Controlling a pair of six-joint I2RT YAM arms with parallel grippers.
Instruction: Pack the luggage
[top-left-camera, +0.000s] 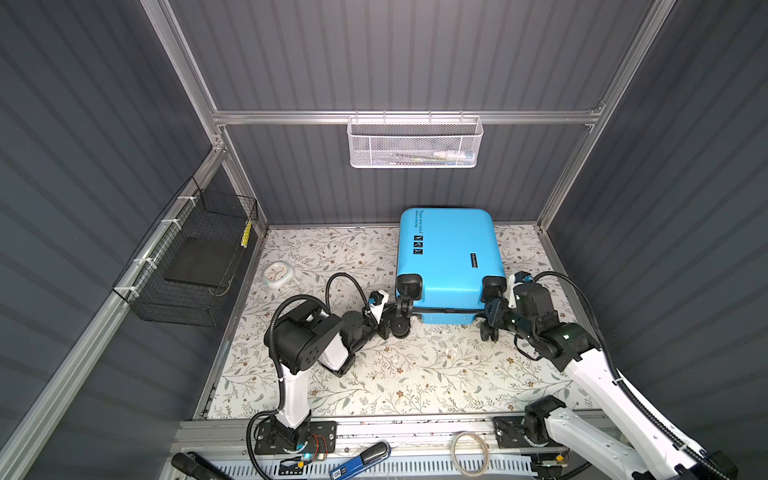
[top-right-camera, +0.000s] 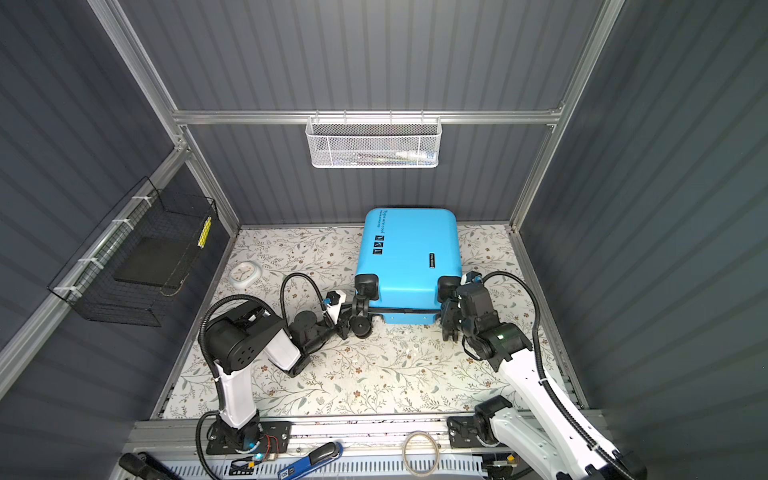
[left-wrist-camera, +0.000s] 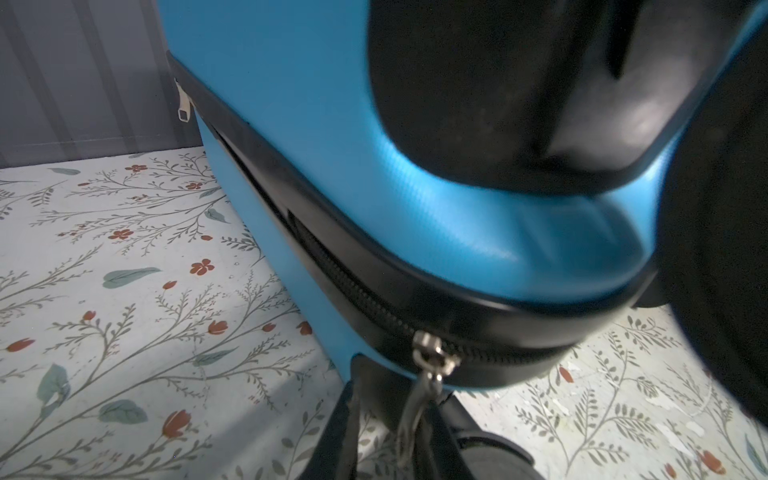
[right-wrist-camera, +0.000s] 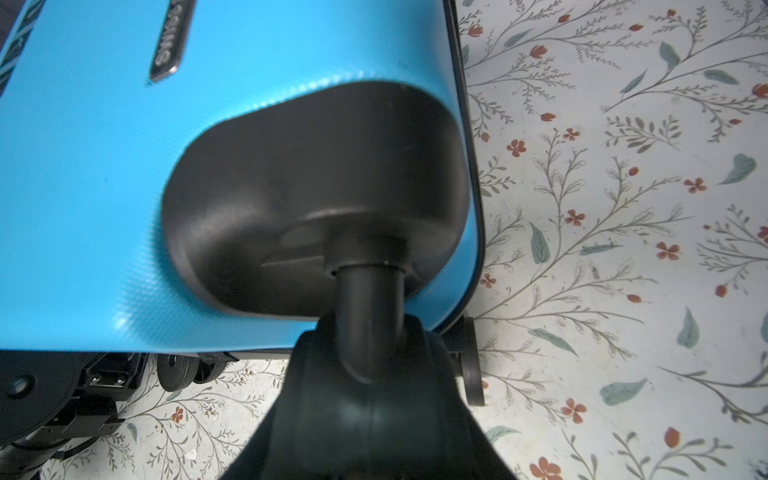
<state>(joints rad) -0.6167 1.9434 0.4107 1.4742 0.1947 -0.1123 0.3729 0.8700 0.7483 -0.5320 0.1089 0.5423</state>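
Two grippers meet the luggage (top-left-camera: 446, 249). We see left gripper (left-wrist-camera: 397, 419) spread narrowly astride zipper pull (left-wrist-camera: 417, 405); right gripper (right-wrist-camera: 368, 365) pinches wheel stem (right-wrist-camera: 370, 299).

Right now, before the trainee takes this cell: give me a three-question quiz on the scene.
1. True or false: the luggage lies with its lid swung open.
2. Pick one. In the left wrist view, what lies at the tip of the left gripper? A) zipper pull B) sock C) paper tag
3. In both top views, on which side of the luggage does the small white clock sit?

Key: 1 false, both shells are together. 2 A. 3 left.
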